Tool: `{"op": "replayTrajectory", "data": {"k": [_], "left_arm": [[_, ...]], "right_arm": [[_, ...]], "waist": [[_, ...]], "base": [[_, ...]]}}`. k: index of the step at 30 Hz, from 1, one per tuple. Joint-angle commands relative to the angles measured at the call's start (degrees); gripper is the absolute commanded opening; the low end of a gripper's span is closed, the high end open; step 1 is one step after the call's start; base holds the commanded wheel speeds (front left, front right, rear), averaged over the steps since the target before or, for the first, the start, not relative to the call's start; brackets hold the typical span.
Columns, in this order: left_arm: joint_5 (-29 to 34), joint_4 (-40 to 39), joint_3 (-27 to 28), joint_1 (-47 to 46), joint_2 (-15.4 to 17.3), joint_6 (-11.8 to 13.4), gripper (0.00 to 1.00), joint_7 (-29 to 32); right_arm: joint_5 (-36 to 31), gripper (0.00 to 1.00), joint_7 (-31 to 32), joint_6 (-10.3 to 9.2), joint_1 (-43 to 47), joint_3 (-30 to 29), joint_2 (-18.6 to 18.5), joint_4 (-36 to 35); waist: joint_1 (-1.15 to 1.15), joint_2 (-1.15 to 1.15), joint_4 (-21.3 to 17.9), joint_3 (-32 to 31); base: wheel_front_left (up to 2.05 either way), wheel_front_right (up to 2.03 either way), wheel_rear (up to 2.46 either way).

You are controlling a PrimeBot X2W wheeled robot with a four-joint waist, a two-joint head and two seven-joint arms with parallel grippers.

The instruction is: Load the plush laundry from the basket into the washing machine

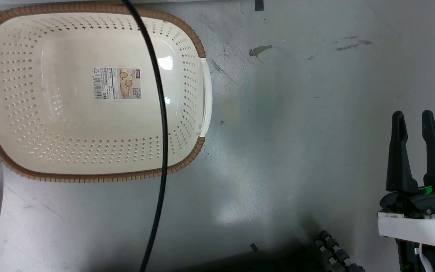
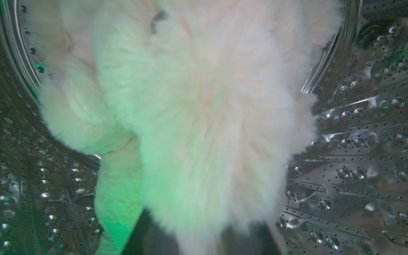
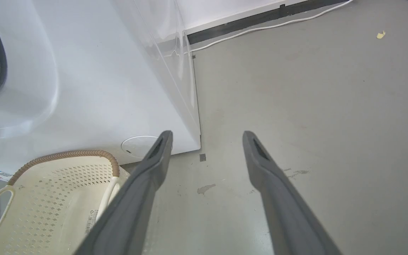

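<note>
The plush [image 2: 204, 124] lies in the drum [image 2: 367, 159], its long axis running up the left wrist view. Fur hides most of our left fingers [image 2: 151, 237], so we cannot tell their grip. Our right gripper [image 3: 207, 134] hangs spread wide, holding nothing.

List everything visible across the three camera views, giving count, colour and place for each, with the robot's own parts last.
basket: one, cream with brown rim, on the floor by the washer
label sticker: one, white and tan, basket's inside bottom
plush toy: one, cream, inside the drum
steel drum: one, shiny silver, around the plush toy
washing machine: one, white, behind the basket
black cable: one, black, crossing over the basket
white cable: one, white, along the wall
floor: one, grey, scuffed
right gripper: one, dark fingers, open, above the floor
</note>
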Motion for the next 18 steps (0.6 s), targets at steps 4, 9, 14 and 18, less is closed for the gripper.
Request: {"op": "replayTrajectory", "data": {"k": [4,9,14,18], "left_arm": [[-0.4,2.07,-0.07,-1.62,-0.49,-0.09,1.0,-0.32],[-1.0,2.67,-0.27,-1.71,-1.25,-0.13,1.0,-0.32],[-2.0,3.61,-0.82,-0.76,-2.75,-0.18,1.0,-0.32],[-2.74,4.8,-1.14,1.01,-4.01,-0.2,1.0,-0.32]], "right_arm": [[0.4,1.0,-0.24,0.05,-0.05,-0.28,-0.19,-0.03],[-0.37,1.0,-0.24,0.05,-0.84,-0.2,-0.19,-0.13],[-1.43,1.0,-0.24,0.05,-1.57,-0.54,-0.19,-0.23],[-2.3,1.0,-0.24,0.05,-2.41,-0.52,-0.19,-0.22]], "waist": [[0.0,0.0,0.24,-0.03],[0.0,0.0,1.29,-0.44],[0.0,0.0,2.85,-1.72],[0.0,0.0,3.99,-3.18]], "base": [[0.0,0.0,0.0],[0.0,0.0,0.0],[0.0,0.0,0.0],[0.0,0.0,0.0]]}}
